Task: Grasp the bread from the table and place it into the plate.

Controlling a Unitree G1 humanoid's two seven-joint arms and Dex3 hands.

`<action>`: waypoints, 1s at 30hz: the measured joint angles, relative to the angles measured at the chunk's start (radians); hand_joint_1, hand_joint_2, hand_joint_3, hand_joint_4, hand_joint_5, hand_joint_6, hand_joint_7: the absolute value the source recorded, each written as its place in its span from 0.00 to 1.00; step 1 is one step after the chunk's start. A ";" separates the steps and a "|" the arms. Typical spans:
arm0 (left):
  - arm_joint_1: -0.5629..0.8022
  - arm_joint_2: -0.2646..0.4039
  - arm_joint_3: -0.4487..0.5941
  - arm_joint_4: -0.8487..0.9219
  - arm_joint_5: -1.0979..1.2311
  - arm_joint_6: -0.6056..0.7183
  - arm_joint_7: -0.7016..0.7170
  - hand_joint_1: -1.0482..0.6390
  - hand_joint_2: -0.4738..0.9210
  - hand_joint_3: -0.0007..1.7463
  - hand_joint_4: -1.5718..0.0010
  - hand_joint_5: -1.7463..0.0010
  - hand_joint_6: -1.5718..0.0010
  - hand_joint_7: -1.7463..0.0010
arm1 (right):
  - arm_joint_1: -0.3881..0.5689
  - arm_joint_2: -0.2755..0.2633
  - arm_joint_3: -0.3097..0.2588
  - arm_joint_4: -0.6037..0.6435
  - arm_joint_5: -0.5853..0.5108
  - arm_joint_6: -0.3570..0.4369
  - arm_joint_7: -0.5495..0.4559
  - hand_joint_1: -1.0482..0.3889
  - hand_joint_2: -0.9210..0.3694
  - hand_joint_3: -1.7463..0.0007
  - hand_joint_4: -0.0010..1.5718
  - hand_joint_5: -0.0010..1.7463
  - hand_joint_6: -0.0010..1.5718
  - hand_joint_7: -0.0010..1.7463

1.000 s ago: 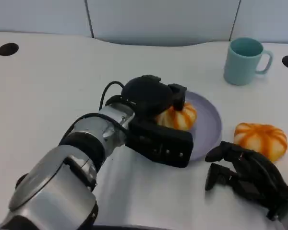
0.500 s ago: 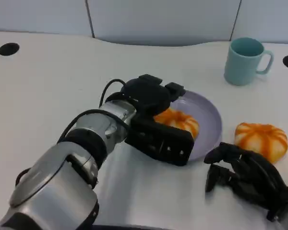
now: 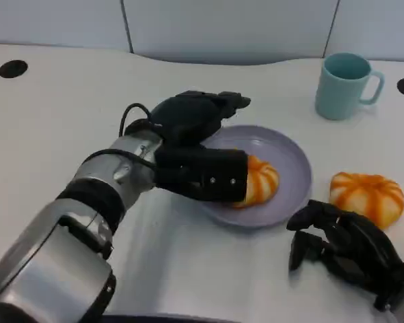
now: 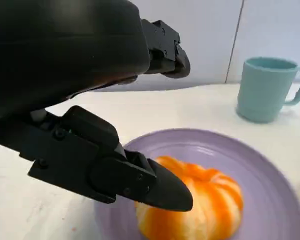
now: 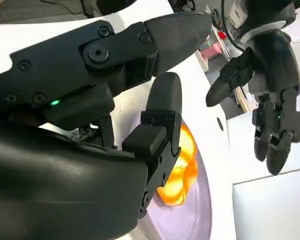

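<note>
Two breads: one (image 3: 259, 182) on the plate, one (image 3: 367, 196) on the table.
One plate (image 3: 293, 161): purple.
One cup (image 3: 345, 85): blue-green.
Left hand (image 3: 198, 145): fingers apart, holding nothing.
Right hand (image 3: 340, 249): fingers apart, holding nothing.

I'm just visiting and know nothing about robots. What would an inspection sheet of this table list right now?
Surface: white table, two dark round holes near its far corners.
Job's things: bread lying in purple plate; second bread on the table right of the plate.
Clutter: teal mug, upright.
Hands: left hand open over the plated bread; right hand holds nothing, fingers curled.
Cables: black cable at left wrist.
Surroundings: pale wall panels behind.
</note>
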 measured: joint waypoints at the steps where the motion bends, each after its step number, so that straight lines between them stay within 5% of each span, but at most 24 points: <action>1: 0.014 0.004 0.022 -0.007 -0.028 -0.019 -0.011 0.12 1.00 0.03 1.00 0.63 1.00 0.63 | -0.002 0.000 -0.002 0.007 0.000 -0.005 0.002 0.36 0.00 0.95 0.38 0.94 0.47 0.60; 10: 0.185 0.036 0.222 -0.066 -0.264 -0.180 -0.138 0.13 1.00 0.08 1.00 0.43 0.99 0.57 | -0.012 0.000 -0.008 0.020 0.002 0.004 0.003 0.36 0.00 0.95 0.39 0.94 0.48 0.59; 22: 0.439 0.033 0.462 -0.231 -0.618 -0.280 -0.397 0.16 1.00 0.14 0.91 0.26 0.87 0.62 | -0.023 -0.006 -0.009 0.040 0.000 -0.007 0.002 0.36 0.00 0.95 0.41 0.93 0.48 0.58; 25: 0.499 0.023 0.499 -0.323 -0.695 -0.252 -0.444 0.19 1.00 0.13 0.85 0.14 0.85 0.43 | -0.025 -0.007 -0.009 0.044 0.000 -0.005 0.000 0.37 0.00 0.95 0.39 0.92 0.48 0.57; 30: 0.649 -0.010 0.548 -0.512 -0.816 -0.143 -0.493 0.19 1.00 0.15 0.82 0.06 0.86 0.26 | -0.012 -0.009 -0.001 0.019 -0.007 -0.006 -0.011 0.37 0.00 0.95 0.39 0.93 0.48 0.58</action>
